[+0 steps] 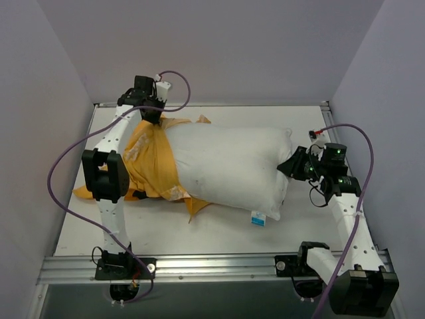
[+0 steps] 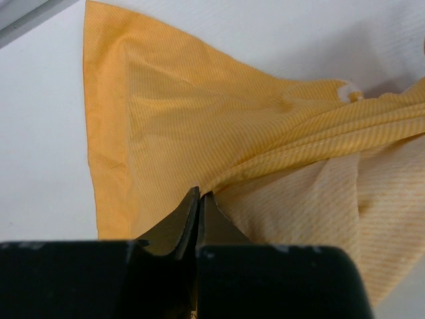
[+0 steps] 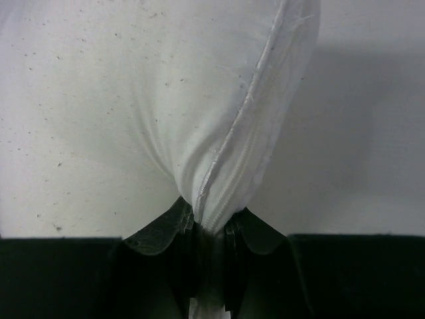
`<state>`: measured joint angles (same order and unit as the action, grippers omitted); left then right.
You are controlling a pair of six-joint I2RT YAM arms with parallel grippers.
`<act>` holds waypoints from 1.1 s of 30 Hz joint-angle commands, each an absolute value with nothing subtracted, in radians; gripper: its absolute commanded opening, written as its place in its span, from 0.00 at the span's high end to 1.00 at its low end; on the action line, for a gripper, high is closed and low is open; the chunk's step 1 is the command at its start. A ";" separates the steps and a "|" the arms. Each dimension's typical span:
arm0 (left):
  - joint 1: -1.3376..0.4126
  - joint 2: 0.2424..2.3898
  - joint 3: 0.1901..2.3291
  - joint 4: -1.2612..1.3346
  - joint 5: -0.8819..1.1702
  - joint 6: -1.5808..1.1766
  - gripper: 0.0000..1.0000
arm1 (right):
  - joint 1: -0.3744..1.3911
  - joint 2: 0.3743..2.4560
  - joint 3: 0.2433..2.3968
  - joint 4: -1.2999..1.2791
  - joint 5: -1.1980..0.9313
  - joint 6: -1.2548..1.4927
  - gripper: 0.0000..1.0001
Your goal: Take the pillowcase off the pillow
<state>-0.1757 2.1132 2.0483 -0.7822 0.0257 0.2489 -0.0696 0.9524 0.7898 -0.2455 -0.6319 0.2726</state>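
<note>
The white pillow [image 1: 232, 169] lies across the table, most of it bare. The orange-yellow pillowcase [image 1: 151, 163] is bunched round its left end, with corners spread on the table. My left gripper [image 1: 151, 114] is at the pillowcase's far edge. In the left wrist view its jaws [image 2: 200, 197] are shut, and folds of the pillowcase [image 2: 199, 126] run taut into the tips. My right gripper [image 1: 290, 166] is at the pillow's right end. It [image 3: 211, 226] is shut on a gathered seam of the pillow [image 3: 166, 100].
A small blue-and-white tag [image 1: 257, 218] hangs off the pillow's near right corner. Purple cables [image 1: 63, 166] loop beside both arms. Grey walls close in the table [image 1: 219, 229] on the left, back and right; a metal rail [image 1: 212, 266] runs along the near edge.
</note>
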 commanded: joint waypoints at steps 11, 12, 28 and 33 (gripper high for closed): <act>-0.001 1.866 1.670 -0.598 0.202 0.334 0.98 | -0.141 0.951 0.923 -0.408 -0.436 0.173 0.68; -0.062 1.818 1.646 -0.589 0.215 0.336 0.98 | -0.115 0.956 0.946 -0.431 -0.338 0.166 0.58; -0.153 1.727 1.646 -0.609 0.328 0.249 0.98 | 0.482 1.579 1.603 -0.382 -0.313 -0.037 0.04; -0.152 1.730 1.641 -0.614 0.298 0.250 0.98 | 0.578 1.831 1.801 -0.348 -0.377 -0.037 0.01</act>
